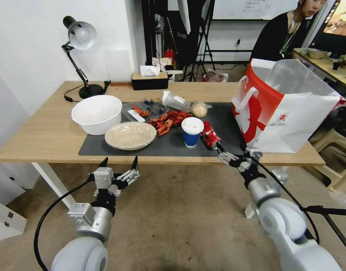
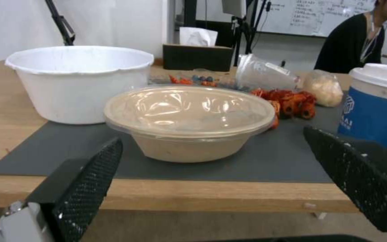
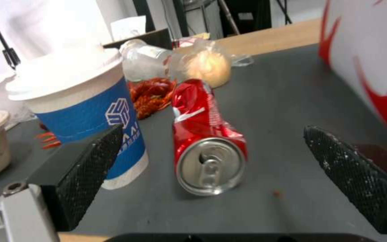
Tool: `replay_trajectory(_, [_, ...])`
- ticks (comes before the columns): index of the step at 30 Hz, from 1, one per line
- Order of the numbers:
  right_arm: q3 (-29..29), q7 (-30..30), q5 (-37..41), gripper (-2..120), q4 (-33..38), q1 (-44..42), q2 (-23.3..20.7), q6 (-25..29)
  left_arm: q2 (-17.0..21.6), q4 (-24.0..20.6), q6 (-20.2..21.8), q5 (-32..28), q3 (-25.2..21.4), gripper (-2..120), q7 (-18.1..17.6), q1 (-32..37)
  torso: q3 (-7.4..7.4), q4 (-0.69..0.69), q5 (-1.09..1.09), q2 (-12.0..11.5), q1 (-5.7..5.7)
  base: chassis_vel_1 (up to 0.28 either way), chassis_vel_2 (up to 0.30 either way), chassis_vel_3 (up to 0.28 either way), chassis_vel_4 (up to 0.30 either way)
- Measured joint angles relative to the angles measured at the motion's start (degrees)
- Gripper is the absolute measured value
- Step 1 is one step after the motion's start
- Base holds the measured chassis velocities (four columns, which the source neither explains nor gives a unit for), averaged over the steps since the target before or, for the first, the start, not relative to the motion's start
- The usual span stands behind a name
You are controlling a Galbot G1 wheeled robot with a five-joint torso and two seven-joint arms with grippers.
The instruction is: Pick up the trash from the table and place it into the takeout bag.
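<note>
Two grippers are seen nearest the camera, short of the table's front edge. Left gripper [image 1: 119, 162]: fingers [image 2: 86, 183] spread wide, nothing held, aimed at the beige bowl. Right gripper [image 1: 232, 148]: at the front edge near the can, fingers [image 3: 86, 168] spread wide, nothing held, with the can lying between and beyond them in the right wrist view.

Count on the tabletop [image 1: 45, 131]:
- One shallow beige bowl [image 1: 130, 135] with clear lid, on the mat's front left part.
- One deep white bowl [image 1: 96, 113], just behind it, partly off the mat's left edge.
- One blue paper cup [image 1: 191, 131] with white lid, upright.
- One crushed red can [image 1: 210, 137] on its side, just beside the cup, its top facing the front edge.
- One clear plastic cup [image 1: 175, 101] on its side, toward the back of the mat.
- One wrapped pale bun [image 1: 199, 110], next to the clear cup.
- One heap of red crayfish shells [image 1: 168, 119] between bowl and cup; a few more pieces lie on a clear sheet behind.
- One white-and-red takeout bag [image 1: 282, 109], upright, mouth open, at the right end.
- One black desk lamp [image 1: 81, 56] and one black tissue box [image 1: 149, 79] along the back edge.

Surface: light wood, with one dark grey mat [image 1: 169, 145] across it. Room: white wall behind, tripod stands, a brown floor.
</note>
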Motion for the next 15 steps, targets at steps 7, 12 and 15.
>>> replay_trajectory(7, [-3.6,1.1,1.1,100,-4.9,5.8,0.3,-1.8,-0.4,0.8,-0.9,0.3,-0.5,100,0.0,0.1,-0.02,-0.01,0.0,0.0,0.0,0.0,0.0,0.0,0.0])
replay_trajectory(12, [-4.4,2.1,1.8,97,-6.3,7.3,0.6,-3.4,-0.4,1.2,-1.3,0.3,-0.7,100,0.0,0.0,-0.02,-0.01,0.0,0.0,0.0,0.0,0.0,0.0,0.0])
replay_trajectory(15, [-4.5,2.9,2.4,89,-6.7,7.8,0.7,-4.9,-0.4,1.4,-1.4,0.4,-0.7,100,0.0,-0.1,-0.01,-0.01,0.0,0.0,0.0,0.0,0.0,0.0,0.0])
